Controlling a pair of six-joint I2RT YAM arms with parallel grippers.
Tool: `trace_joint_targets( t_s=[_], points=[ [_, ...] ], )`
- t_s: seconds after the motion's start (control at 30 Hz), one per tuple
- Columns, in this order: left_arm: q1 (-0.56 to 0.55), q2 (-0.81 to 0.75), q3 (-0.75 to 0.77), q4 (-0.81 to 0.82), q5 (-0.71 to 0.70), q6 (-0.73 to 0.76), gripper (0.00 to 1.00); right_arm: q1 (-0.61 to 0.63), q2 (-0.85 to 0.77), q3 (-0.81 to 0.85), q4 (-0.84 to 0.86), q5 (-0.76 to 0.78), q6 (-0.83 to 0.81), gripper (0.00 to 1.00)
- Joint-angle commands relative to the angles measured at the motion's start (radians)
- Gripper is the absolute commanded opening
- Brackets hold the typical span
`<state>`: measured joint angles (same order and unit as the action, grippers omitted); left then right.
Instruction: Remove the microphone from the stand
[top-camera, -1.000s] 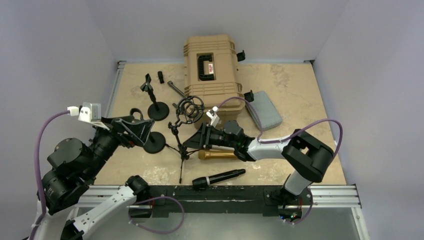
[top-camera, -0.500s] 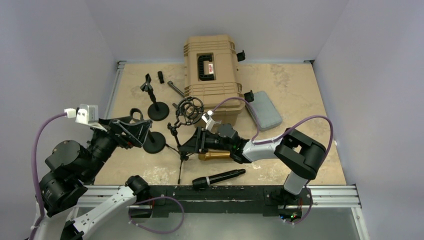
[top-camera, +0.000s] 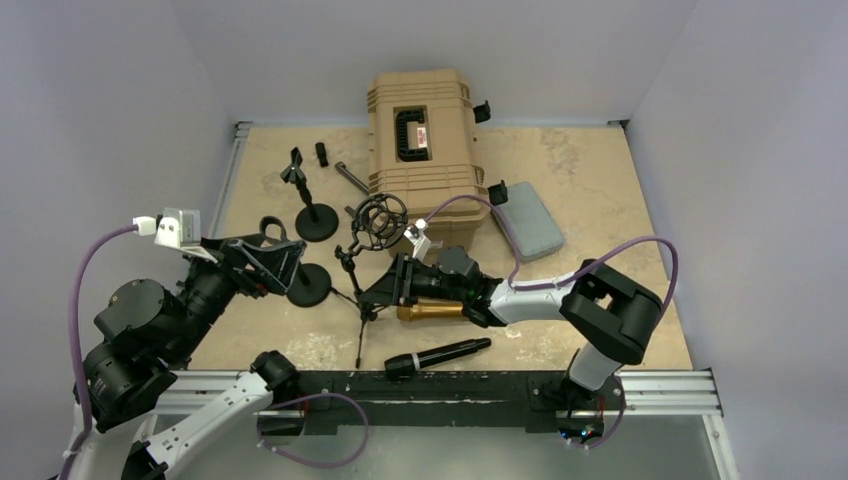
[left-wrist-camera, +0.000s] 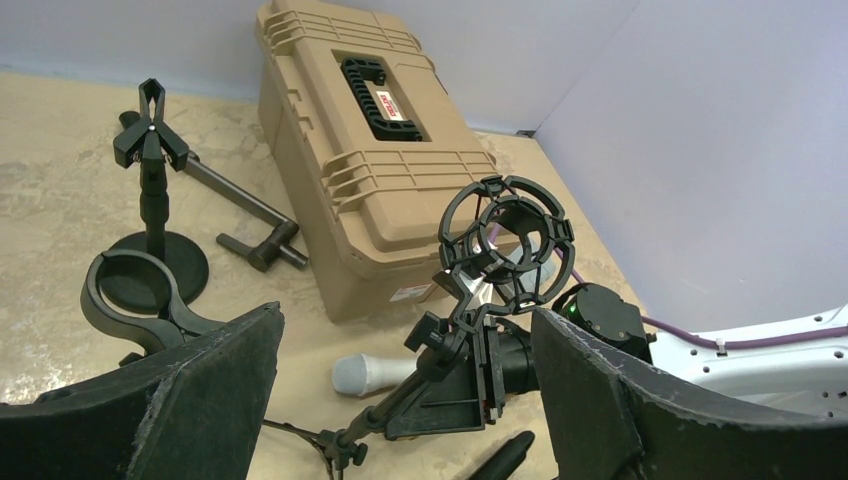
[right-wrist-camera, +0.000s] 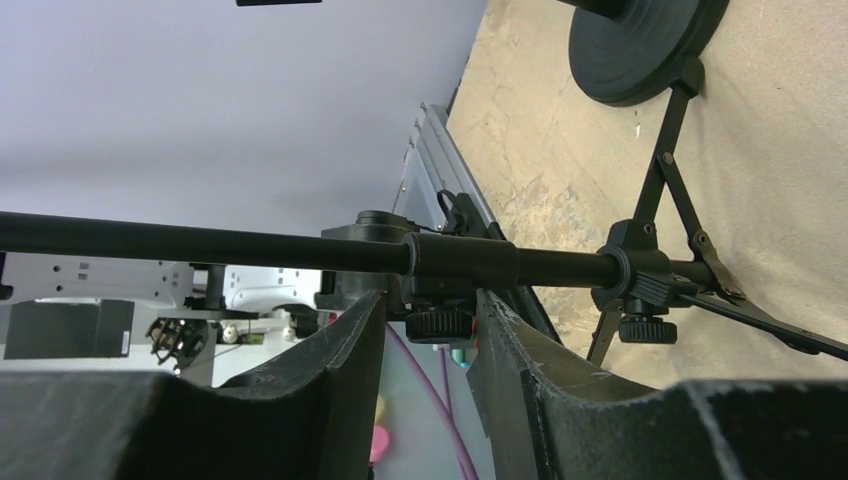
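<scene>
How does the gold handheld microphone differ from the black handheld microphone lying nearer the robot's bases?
Colour: the gold handheld microphone is shiny gold, the black handheld microphone matt black.
Cover: the right arm hides part of the gold one; the black one lies fully in view.
Direction in the top view: the gold one lies almost level, the black one slants, thicker end lower left.
Both lie flat on the beige table, in no stand.

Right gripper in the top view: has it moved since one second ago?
Yes. The right gripper has shifted slightly left, closer to the tripod stand, judged against the tan case.
</scene>
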<state>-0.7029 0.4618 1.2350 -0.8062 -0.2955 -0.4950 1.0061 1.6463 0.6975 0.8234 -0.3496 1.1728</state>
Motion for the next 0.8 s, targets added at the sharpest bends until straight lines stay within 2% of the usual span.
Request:
trace_joint_targets(
  t_s=[0.0,0.2,0.47,0.63,0.77],
  points=[
    [-0.001,0.005,-0.004,0.003,-0.002,0.009,0.91,0.006,-0.013,0.011,0.019,0.005,-0.013,0.37],
    [0.0,0.011,-0.005,0.007,-0.001,0.009,0.91,0.009,-0.033,0.026,-0.059,0.028,-0.067,0.26],
    [-0.001,0.02,-0.011,0.015,0.005,0.007,0.91,0.058,-0.086,0.163,-0.424,0.281,-0.365,0.0],
    [-0.001,0.027,-0.007,0.015,0.006,0.009,0.91,0.144,-0.069,0.257,-0.604,0.569,-0.541,0.0],
    [0.0,0.029,-0.006,0.018,0.001,0.012,0.91,0.149,-0.064,0.226,-0.563,0.601,-0.58,0.0]
  ],
)
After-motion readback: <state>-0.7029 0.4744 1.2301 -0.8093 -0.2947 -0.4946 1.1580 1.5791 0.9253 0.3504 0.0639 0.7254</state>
